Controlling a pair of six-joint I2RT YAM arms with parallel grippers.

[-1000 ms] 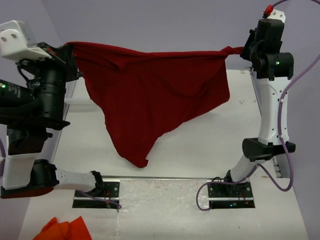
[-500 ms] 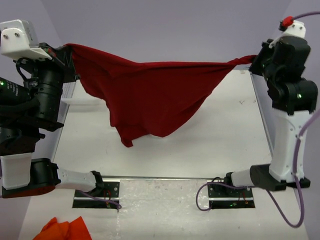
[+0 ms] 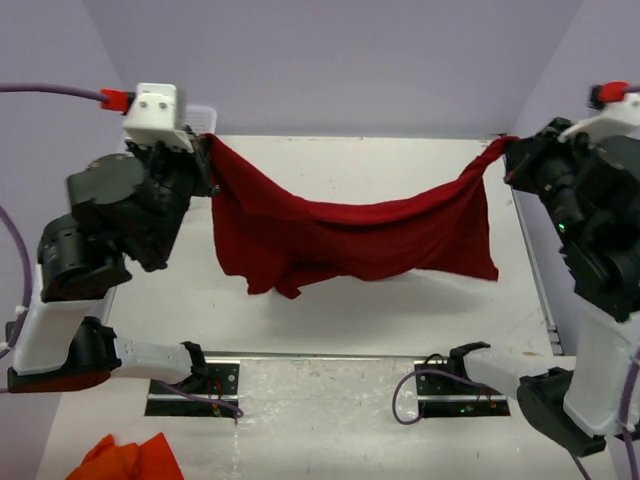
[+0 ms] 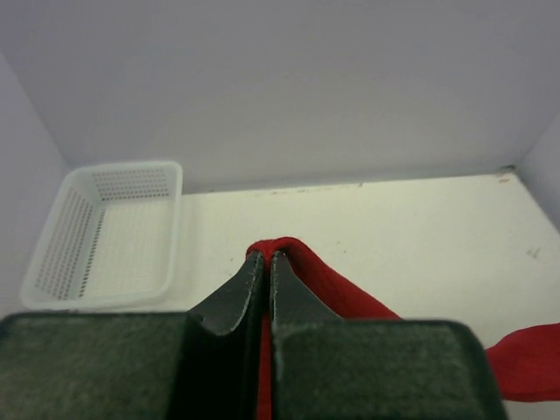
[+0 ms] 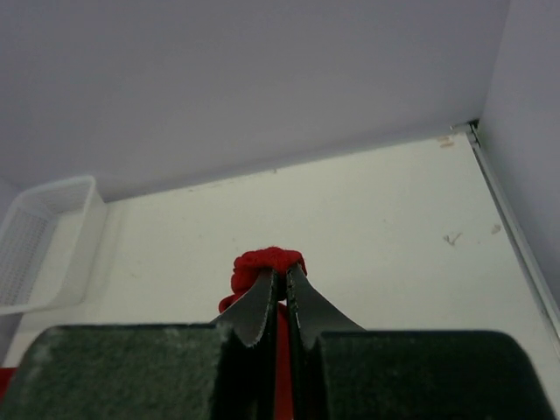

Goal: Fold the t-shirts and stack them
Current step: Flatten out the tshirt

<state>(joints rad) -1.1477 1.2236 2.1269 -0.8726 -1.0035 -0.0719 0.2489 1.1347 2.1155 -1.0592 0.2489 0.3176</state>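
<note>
From above, the dark red t-shirt [image 3: 350, 235] sags like a hammock between the two arms, hanging over the white worktop [image 3: 400, 320] with its lower folds soft and rumpled. The left pincer [image 4: 266, 265] is clamped tight on a rolled red edge. The right pincer [image 5: 282, 280] is pinched shut on a bunched knot of fabric. The wrist views show a white perforated plastic basket [image 4: 105, 232] at the far left corner. The overhead alone catches crumpled orange cloth [image 3: 130, 458] by the near edge.

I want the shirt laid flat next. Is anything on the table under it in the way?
Nothing visible does. The t-shirt hangs between the left gripper and right gripper over bare table; the basket sits aside, far left.
</note>
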